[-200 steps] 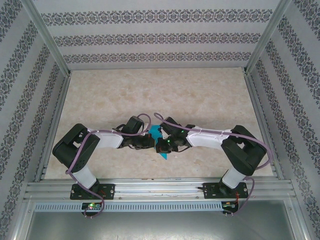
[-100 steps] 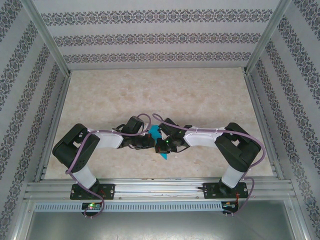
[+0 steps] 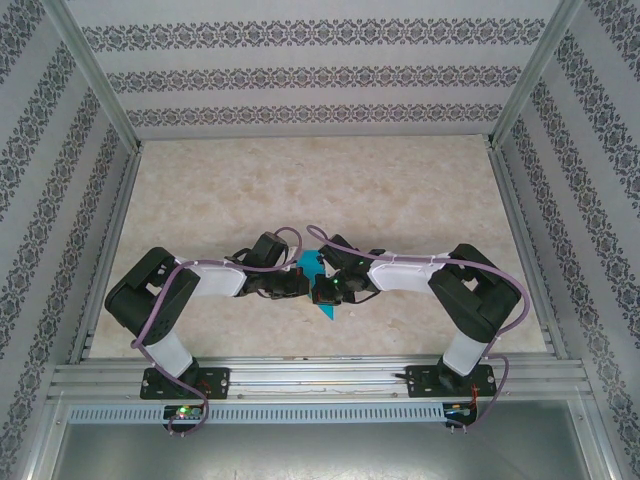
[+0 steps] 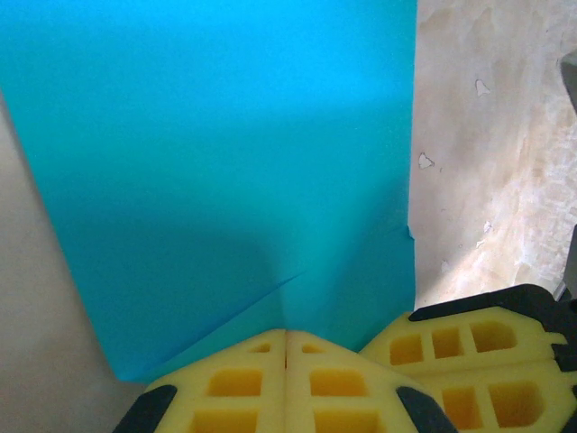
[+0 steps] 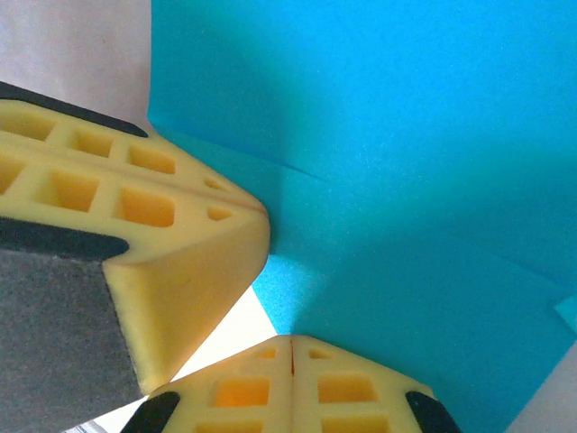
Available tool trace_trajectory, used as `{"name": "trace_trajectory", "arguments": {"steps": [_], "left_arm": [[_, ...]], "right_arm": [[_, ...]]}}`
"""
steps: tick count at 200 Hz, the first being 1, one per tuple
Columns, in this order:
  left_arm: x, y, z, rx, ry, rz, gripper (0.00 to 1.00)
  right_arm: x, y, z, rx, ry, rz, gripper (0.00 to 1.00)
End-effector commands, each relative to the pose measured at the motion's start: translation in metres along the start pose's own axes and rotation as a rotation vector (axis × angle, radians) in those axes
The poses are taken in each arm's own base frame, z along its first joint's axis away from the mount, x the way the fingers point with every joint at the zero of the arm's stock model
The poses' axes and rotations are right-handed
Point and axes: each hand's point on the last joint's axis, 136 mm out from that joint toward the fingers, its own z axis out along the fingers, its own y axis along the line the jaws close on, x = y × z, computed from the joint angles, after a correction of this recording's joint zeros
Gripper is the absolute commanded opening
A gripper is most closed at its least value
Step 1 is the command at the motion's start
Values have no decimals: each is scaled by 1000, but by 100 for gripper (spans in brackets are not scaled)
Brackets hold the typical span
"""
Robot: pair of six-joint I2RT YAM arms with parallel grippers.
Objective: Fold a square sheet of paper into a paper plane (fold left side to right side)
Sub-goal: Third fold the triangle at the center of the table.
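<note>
Paper [image 4: 225, 162] lies creased on the tabletop [image 4: 487, 135]. The left hand [image 4: 287, 338] and right hand [image 5: 290, 343], both closed tight, press their tips on it, likely flattening a fold.

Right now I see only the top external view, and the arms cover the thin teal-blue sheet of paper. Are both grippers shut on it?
Observer: The left gripper is shut, its yellow foam tips meeting at the thin teal-blue sheet of paper's edge.
Operator: And the right?
Observer: The right gripper is shut too, at the sheet's edge; whether paper is pinched, I can't tell.
Operator: Any crease?
Observer: A short diagonal crease shows just beyond the left gripper's tips.
</note>
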Motion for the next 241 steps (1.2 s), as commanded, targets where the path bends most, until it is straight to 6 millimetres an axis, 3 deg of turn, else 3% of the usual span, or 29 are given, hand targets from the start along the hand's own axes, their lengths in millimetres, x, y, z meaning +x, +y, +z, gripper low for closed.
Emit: {"name": "trace_trajectory", "arguments": {"steps": [1, 184, 221, 241], "left_arm": [[23, 33, 4, -135, 59, -60, 0], [25, 47, 8, -199, 78, -104, 0], [25, 47, 8, -198, 81, -104, 0], [24, 45, 9, -193, 82, -102, 0]], "right_arm": [[14, -24, 3, 67, 42, 40, 0], [79, -63, -10, 165, 180, 62, 0], [85, -70, -16, 191, 183, 58, 0], [76, -66, -21, 191, 146, 45, 0]]}}
